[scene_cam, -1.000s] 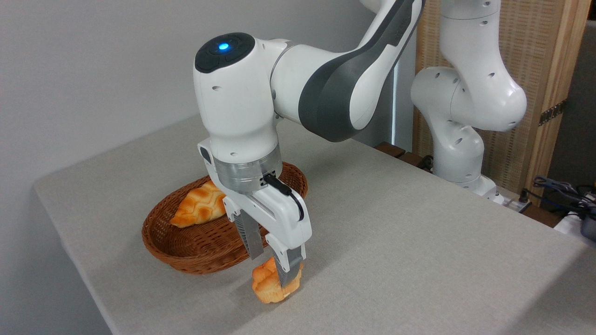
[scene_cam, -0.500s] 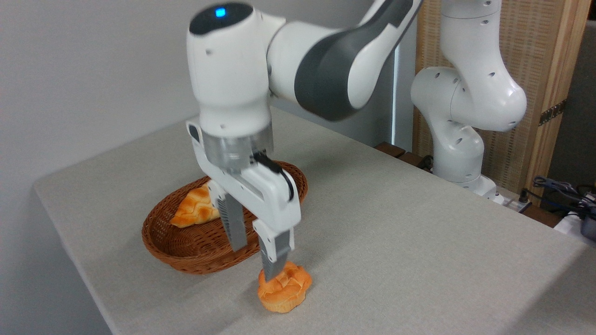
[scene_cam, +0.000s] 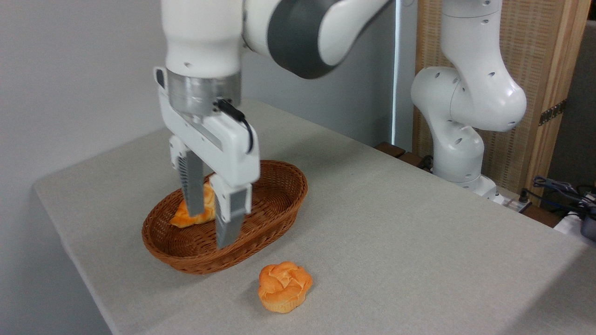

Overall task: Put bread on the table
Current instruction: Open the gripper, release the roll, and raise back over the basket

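On the table [scene_cam: 396,232], near its front edge, the bread [scene_cam: 284,286] sits upright on the grey cloth, rose-like top up, just in front of the wicker basket [scene_cam: 274,195] and not touching it. Compared with a second ago, when the fingers pinched the bun just above the cloth, and half a second ago, when one finger still touched its top, the gripper [scene_cam: 210,223] has now risen and shifted left; it hangs over the basket, jaws spread apart, nothing between them. Bun position unchanged since half a second ago. Braided loaf [scene_cam: 193,213] lies in the basket's far left part, partly hidden behind the fingers. No readable labels or writing anywhere.
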You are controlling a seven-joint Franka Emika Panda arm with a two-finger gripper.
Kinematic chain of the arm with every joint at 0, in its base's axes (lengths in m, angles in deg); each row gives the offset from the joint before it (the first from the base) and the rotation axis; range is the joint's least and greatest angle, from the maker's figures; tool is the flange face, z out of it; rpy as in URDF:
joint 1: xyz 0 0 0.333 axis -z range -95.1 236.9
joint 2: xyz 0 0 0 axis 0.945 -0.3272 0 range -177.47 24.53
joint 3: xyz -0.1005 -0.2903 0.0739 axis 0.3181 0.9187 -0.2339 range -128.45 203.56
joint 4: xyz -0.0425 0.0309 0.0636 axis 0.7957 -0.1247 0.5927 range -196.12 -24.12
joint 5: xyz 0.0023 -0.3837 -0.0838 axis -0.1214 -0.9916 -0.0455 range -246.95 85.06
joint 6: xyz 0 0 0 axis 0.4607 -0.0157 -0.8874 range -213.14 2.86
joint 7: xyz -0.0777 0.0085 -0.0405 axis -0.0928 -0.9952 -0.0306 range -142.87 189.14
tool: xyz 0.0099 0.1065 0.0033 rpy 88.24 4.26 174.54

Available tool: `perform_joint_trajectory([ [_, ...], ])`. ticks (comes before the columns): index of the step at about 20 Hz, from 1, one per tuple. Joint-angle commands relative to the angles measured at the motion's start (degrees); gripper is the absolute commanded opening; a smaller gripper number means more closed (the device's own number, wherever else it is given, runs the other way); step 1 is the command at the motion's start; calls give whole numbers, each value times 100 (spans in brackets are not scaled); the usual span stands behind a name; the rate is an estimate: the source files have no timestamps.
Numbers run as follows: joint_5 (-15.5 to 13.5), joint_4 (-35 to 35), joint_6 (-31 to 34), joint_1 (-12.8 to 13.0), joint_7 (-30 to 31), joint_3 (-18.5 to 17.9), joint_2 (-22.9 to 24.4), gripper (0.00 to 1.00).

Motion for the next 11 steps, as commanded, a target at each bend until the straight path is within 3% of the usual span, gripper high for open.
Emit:
perform_joint_trajectory([
  [1, 118, 60, 9, 17, 525, 313, -26, 100],
  [3, 504, 60, 17, 26, 753, 419, -26, 100],
  [6, 839, 51, 17, 17, 982, 551, -61, 100],
  [11, 778, 51, 53, 17, 939, 551, -70, 100],
])
